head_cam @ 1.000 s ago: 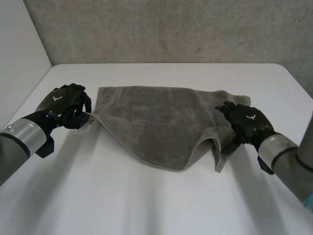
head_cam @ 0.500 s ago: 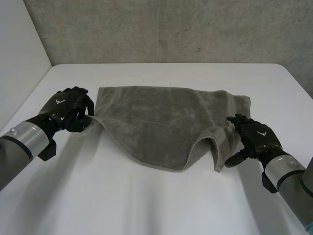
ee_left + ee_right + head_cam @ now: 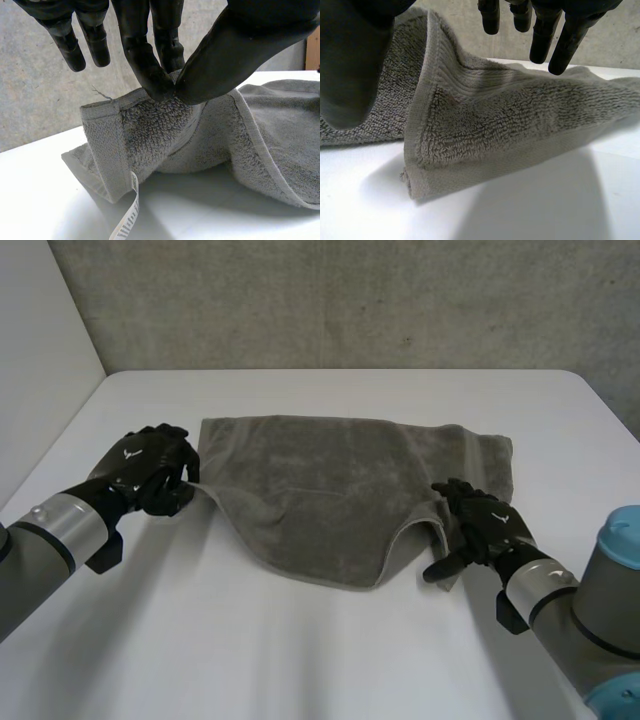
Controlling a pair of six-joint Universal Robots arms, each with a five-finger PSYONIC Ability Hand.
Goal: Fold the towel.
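A grey towel (image 3: 340, 480) lies spread across the middle of the white table (image 3: 300, 660), its near edge lifted in a curve. At its left near corner my left hand (image 3: 150, 472) is shut on the hem. In the left wrist view that hand (image 3: 235, 55) pinches the towel (image 3: 150, 135) between a finger and the thumb, and a white label (image 3: 126, 220) hangs from the corner. My right hand (image 3: 485, 525) is open at the right near corner, which stands up in a fold. In the right wrist view the hand (image 3: 350, 60) has thumb and fingers spread over the towel corner (image 3: 485, 125), holding nothing.
A grey concrete wall (image 3: 350, 300) runs behind the table's far edge. Bare white tabletop lies in front of the towel and on both sides of it.
My right hand came off the towel's right edge, drew back toward me, then moved left to the raised near corner. My left hand shifted slightly right, still holding its corner.
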